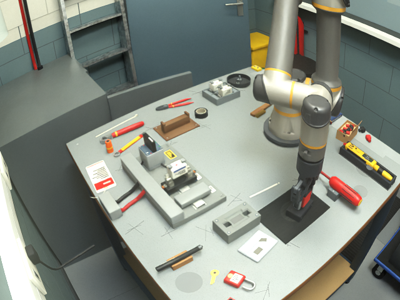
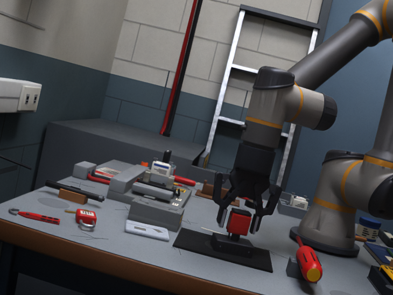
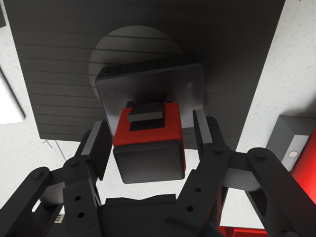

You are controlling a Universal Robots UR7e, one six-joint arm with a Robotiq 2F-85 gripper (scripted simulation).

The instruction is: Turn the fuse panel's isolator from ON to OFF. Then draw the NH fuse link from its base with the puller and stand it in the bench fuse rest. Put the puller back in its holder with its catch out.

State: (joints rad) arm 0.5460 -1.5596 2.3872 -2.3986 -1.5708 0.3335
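Note:
The red puller [image 1: 305, 199] [image 2: 238, 222] [image 3: 149, 127] is partly hidden by my fingers in the side camera. It stands upright in its dark holder [image 1: 299, 212] [image 2: 231, 244] [image 3: 150, 89] on a black ribbed mat [image 1: 293, 214] [image 2: 222, 249]. A black ribbed catch [image 3: 145, 114] sits on its side. The fuse panel [image 1: 173, 184] [image 2: 155, 193] lies to the left, with the white NH fuse link [image 1: 178, 169] [image 2: 160, 170] in its base and the black isolator handle [image 1: 149, 142] [image 2: 167, 156] behind it. The grey fuse rest [image 1: 236, 221] sits beside the mat. My gripper [image 1: 302, 197] [image 2: 238, 222] [image 3: 150, 137] straddles the puller, open, holding nothing.
A cardboard box of red parts [image 1: 347, 129] sits at the right edge. A red screwdriver [image 1: 344, 189] [image 2: 308, 262] rests on a grey block right of the mat. A white card [image 1: 257, 246] [image 2: 146, 230], a padlock [image 1: 237, 279] [image 2: 85, 217] and a key [image 1: 213, 275] lie near the front edge.

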